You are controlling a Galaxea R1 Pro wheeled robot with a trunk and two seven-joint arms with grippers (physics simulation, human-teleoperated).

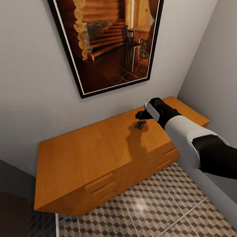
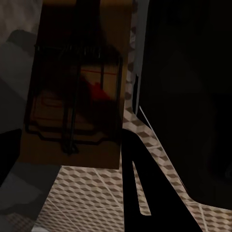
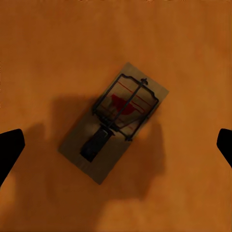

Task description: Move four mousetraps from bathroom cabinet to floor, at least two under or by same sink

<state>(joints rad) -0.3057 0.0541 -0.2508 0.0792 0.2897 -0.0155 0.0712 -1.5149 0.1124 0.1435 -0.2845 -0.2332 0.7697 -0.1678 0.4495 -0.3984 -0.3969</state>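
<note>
Head view: right arm reaches out over the flat top of the cabinet [image 1: 99, 150], an orange-brown sideboard against a pale wall. Right gripper [image 1: 142, 114] hangs just above one mousetrap [image 1: 140, 124], which lies flat on the cabinet top towards its right end. A shadow of the arm falls across the wood beside it.

Right wrist view: looks straight down on that mousetrap [image 3: 115, 121], a tan board with dark wire and a red spot, lying skewed on the orange wood. The two dark fingertips [image 3: 9, 147] sit at opposite edges of the picture, spread wide, well clear of the board on both sides. No contact.

Left wrist view: a second mousetrap [image 2: 77, 92] fills the near field, dim and in shadow, red spot and wire visible. It sits close against the left gripper [image 2: 72, 159]; a dark finger runs alongside it, but whether the fingers are clamped on it cannot be told. Behind it, the bathroom floor [image 2: 96, 193] with its cube-pattern tiles.

Head view also shows a framed picture [image 1: 109, 39] on the wall above the cabinet, and patterned floor tiles in front of the drawers.
</note>
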